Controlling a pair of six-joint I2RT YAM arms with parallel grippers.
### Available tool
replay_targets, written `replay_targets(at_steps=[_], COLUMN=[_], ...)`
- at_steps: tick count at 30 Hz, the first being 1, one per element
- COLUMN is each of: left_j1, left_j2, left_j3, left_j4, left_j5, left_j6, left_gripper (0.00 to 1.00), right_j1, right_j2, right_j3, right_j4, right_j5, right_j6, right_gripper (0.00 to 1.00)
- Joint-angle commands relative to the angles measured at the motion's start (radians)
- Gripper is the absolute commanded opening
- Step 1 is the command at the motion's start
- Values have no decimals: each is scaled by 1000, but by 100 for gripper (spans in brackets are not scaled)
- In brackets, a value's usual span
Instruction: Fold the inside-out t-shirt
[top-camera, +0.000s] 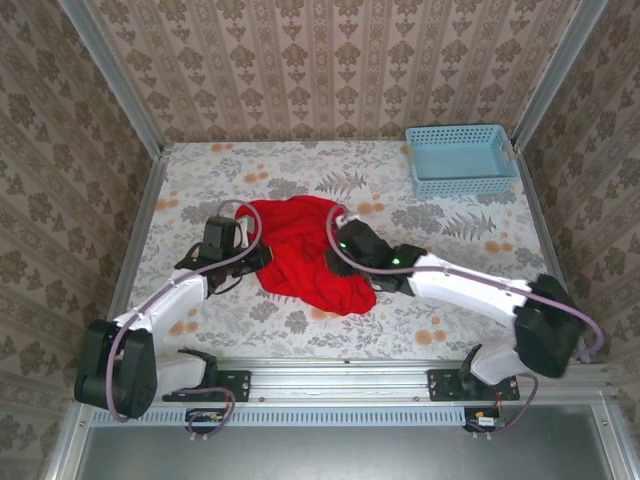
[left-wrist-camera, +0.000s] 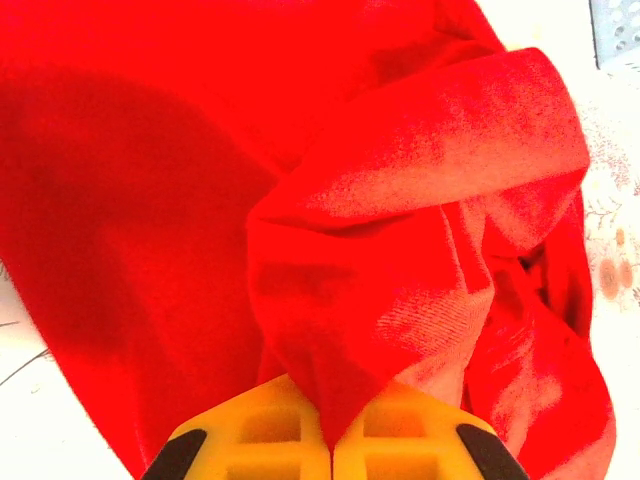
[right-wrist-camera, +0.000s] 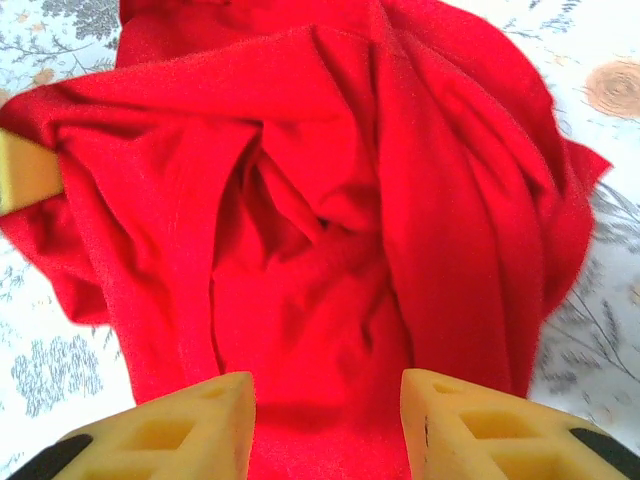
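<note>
My left claw is clenched on the inside-out t-shirt. A peak of red cloth runs down into the seam between my yellow pads, which meet with no gap. My right claw stands released, its two pads apart. Cloth lies below the gap, but I can make out nothing pinched between them.

The shirt sits about the middle of the table as a crumpled heap. My left claw is at its left edge and my right claw at its right edge. The light-blue basket stands at the far right corner, well apart from the cloth.

As I judge it, the folding proper is not begun. No edge lies straight and no layer lies flat on another. The cloth is bunched in deep creases, with a loose tongue trailing toward the near side. I cannot pick out sleeves, collar or hem in the heap, nor tell from the weave which face is outward.

What is left is nearly all of it: spread the shirt flat, find its outline, then fold it.
</note>
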Motion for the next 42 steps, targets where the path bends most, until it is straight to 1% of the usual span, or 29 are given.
replay_targets(at_steps=[1, 4, 8, 11, 15, 17, 18, 20, 23, 27, 30, 33, 35, 38, 40, 42], left_j1=[-4, -4, -5, -3, -3, 1, 2, 7, 24, 37, 35, 20, -7, -47, -65, -79], left_j2=[-37, -55, -66, -63, -51, -47, -47, -45, -35, -14, 8, 45, 63, 70, 63, 50], left_j3=[-27, -38, -46, -46, -28, -16, -10, -1, 9, 10, 12, 34, 55, 88, 100, 107], left_j4=[-2, 3, 9, 12, -1, -17, -26, -37, -45, -33, -11, 4, 1, -10, -9, -12], left_j5=[-28, -30, -30, -34, -50, -69, -80, -96, -103, -81, -50, -8, -3, -4, 5, 10], left_j6=[4, 2, -1, 2, 9, 12, 13, 16, 12, 14, 25, 45, 61, 80, 86, 87], left_gripper=[1, 1, 1, 1, 1, 1, 1, 1, 1, 1, 2, 2, 2, 2, 2, 2], right_j1=[-8, -8, -10, -13, -22, -23, -22, -23, -25, -48, -96, -165, -200, -269, -300, -299], right_j2=[140, 242, 350, 381, 338, 278, 239, 156, 5, -198, -298, -319, -297, -237, -193, -162], right_j3=[94, 174, 256, 281, 271, 247, 228, 191, 99, -73, -211, -316, -340, -323, -276, -214], right_j4=[-107, -107, -150, -165, -167, -155, -146, -128, -69, 7, 64, 118, 126, 103, 37, -37], right_j5=[-40, -98, -70, -43, -6, 4, 3, -12, -70, -142, -195, -241, -241, -214, -144, -48], right_j6=[-15, -6, 3, 0, -17, -33, -47, -65, -78, -19, 52, 121, 141, 161, 166, 127], right_gripper=[45, 46, 46, 37, 8, 1, 0, 0, 0, 0, 0, 0, 0, 0, 13, 26])
